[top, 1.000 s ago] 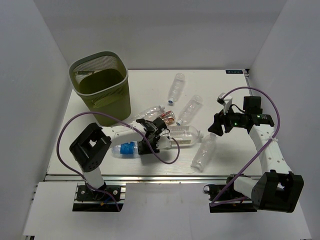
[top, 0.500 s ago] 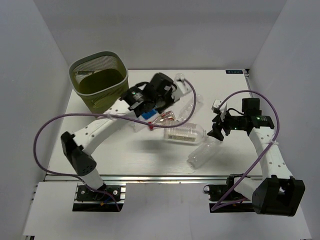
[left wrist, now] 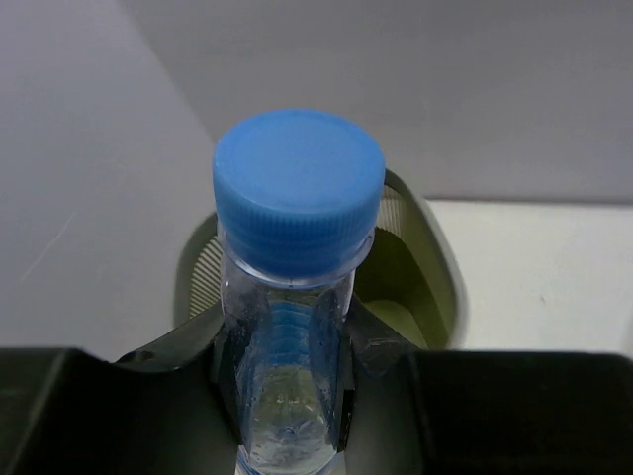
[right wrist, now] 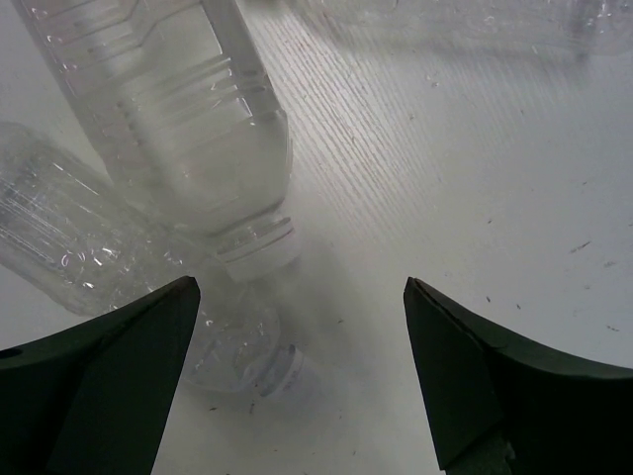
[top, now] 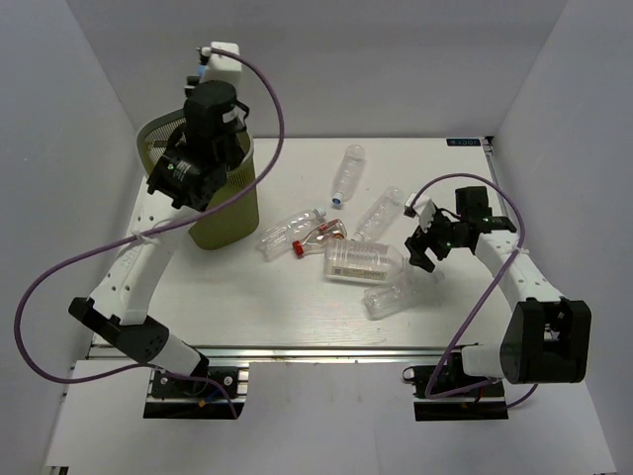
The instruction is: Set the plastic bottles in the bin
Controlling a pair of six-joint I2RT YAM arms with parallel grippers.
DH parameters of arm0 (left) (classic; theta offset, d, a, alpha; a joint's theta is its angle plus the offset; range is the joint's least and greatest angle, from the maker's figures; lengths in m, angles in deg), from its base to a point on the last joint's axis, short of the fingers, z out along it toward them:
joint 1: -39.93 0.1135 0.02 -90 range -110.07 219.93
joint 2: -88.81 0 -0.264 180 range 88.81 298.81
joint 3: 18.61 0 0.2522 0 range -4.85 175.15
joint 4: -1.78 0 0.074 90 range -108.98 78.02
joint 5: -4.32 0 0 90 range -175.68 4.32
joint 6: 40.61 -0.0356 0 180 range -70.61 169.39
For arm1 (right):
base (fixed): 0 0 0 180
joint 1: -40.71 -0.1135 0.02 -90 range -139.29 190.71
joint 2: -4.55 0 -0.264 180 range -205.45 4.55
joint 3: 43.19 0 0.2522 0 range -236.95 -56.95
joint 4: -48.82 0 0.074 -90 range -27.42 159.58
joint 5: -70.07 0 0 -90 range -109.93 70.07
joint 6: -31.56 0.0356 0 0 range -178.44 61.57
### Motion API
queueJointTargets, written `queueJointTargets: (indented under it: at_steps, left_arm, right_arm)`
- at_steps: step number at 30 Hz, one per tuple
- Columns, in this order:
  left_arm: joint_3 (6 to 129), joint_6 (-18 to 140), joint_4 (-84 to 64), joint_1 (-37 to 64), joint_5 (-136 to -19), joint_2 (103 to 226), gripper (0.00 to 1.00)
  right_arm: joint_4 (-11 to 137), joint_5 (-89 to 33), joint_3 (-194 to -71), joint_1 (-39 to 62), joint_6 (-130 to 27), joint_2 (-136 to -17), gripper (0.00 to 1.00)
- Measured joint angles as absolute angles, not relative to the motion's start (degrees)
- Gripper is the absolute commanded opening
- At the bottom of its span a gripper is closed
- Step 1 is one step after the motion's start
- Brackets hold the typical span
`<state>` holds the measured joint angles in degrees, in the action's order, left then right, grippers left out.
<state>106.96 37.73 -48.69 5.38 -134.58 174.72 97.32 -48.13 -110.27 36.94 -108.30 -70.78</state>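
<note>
My left gripper (left wrist: 287, 341) is shut on a clear plastic bottle with a blue cap (left wrist: 298, 188), held upright above the olive-green mesh bin (left wrist: 440, 282). From above, the left gripper (top: 183, 180) hangs over the bin's (top: 226, 213) mouth. Several clear bottles lie on the table: a large one (top: 361, 259), a red-capped one (top: 321, 234), one beside it (top: 287, 230), two further back (top: 347, 170) (top: 377, 213), and one nearer (top: 396, 295). My right gripper (top: 423, 252) is open just right of the large bottle. Its wrist view shows the gripper (right wrist: 299, 292) empty over two bottle necks (right wrist: 255, 247) (right wrist: 277, 368).
The white table (top: 297, 307) is walled by white panels at the back and sides. The left arm's purple cable (top: 272, 99) loops high over the bin. The right arm's cable (top: 475, 317) arcs near the table's front right.
The left arm lifted the blue-capped bottle off the table and swung it back left, up over the bin. The right gripper opened wider and moved left toward the large bottle.
</note>
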Motion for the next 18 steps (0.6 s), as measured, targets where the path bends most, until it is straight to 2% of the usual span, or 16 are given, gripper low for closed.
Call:
queueJointTargets:
  at_steps: [5, 8, 9, 11, 18]
  left_arm:
    - [111.4, 40.1, -44.4, 12.2, -136.4, 177.9, 0.32]
    - [112.7, 40.8, -42.6, 15.3, -136.8, 180.2, 0.62]
    - [112.6, 41.4, -42.5, 16.5, -136.7, 180.9, 0.81]
    - [111.1, 42.8, -42.4, 19.2, -136.0, 182.2, 1.00]
    - [110.3, 48.0, -48.5, 25.2, -129.4, 186.6, 1.00]
  right_arm:
    - [95.2, -46.8, -108.3, 36.4, -106.5, -70.9, 0.90]
    - [95.0, -46.1, -107.0, 35.9, -106.0, -71.0, 0.90]
    - [95.1, -45.9, -106.8, 35.8, -106.0, -71.2, 0.90]
    - [95.1, -45.6, -106.7, 35.7, -106.0, -71.8, 0.90]
    - [95.0, -44.6, -106.7, 35.7, -108.2, -73.8, 0.90]
